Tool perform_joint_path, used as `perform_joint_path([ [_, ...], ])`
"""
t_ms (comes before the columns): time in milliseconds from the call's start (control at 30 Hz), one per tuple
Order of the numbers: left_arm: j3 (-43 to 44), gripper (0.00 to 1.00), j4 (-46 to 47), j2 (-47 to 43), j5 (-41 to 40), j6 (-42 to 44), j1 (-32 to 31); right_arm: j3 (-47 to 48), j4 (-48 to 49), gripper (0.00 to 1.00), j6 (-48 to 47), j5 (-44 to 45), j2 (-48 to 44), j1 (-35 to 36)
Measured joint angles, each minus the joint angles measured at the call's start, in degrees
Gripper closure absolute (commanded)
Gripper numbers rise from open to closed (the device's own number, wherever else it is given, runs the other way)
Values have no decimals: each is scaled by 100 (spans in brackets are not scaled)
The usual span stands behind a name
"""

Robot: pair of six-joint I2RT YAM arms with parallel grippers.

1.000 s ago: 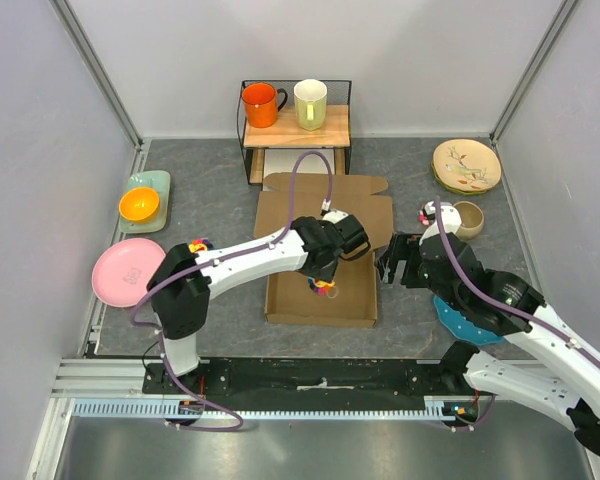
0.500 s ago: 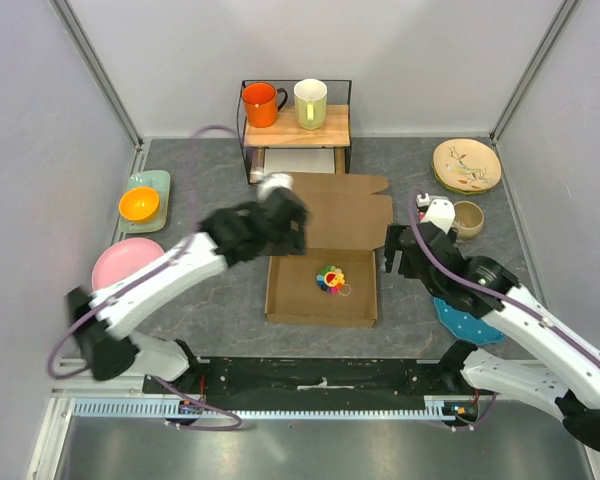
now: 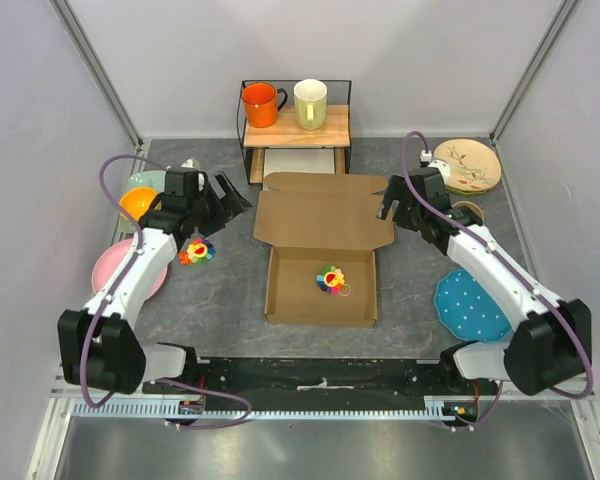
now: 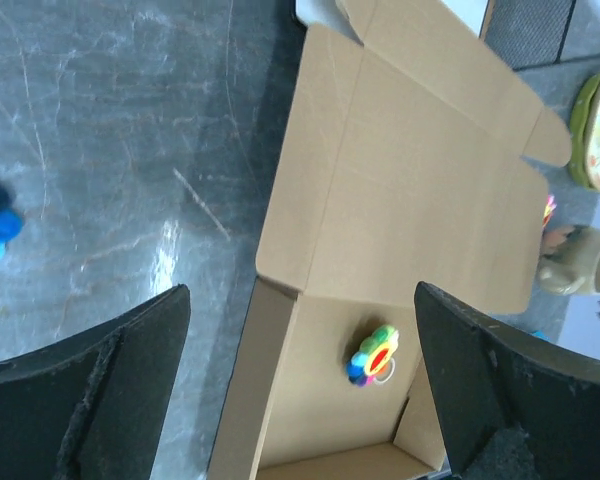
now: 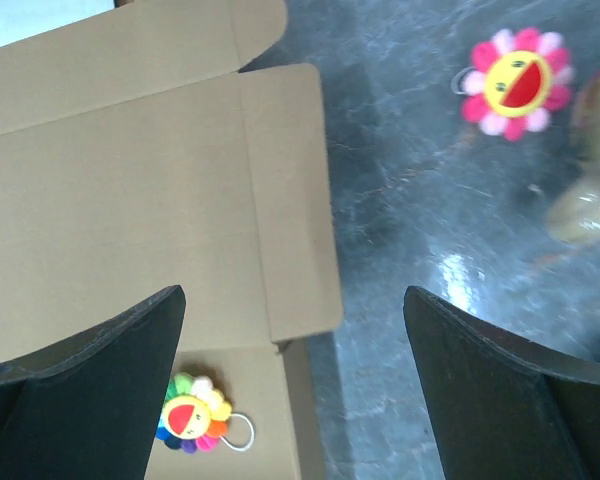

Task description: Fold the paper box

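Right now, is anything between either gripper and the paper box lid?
Nothing visible. The left gripper and right gripper hang open on either side of the paper box lid. The flower toy lies low inside the box, likely under the lid's path.

Top camera overhead, both wrist cameras looking down, all share paper box [image 3: 320, 222]

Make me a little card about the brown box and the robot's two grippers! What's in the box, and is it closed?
paper box: lid lying flat open, not folded shut
inside the box: one rainbow flower toy
left gripper: open, holding nothing, left of the lid
right gripper: open, holding nothing, by the lid's right edge; touching or not, cannot tell
second flower toy: outside the box, to its left
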Motion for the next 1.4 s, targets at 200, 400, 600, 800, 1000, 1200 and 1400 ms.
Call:
perform_joint_path([
  [200,-11,1,942,846,1045,-11,682,-15,922,2,87,-619,734,-420],
  [400,516,5,1314,2031,1598,103,693,0,1311,2,83,-828,1276,-710],
  [600,667,10,1609,2732,1939,142,723,136,1410,3,59,-990,1849,-793],
  [800,922,27,1746,3250,2277,201,732,409,1626,16,20,-1335,2492,-793],
  [1000,1040,39,1954,3464,2726,227,732,505,1799,36,-52,-1606,2741,-772],
  [1200,968,46,2332,3467,3226,223,732,466,1945,59,-221,-1565,2693,-645],
  [1400,852,48,2446,3464,3429,223,697,273,1952,76,-391,-1427,2354,-433],
])
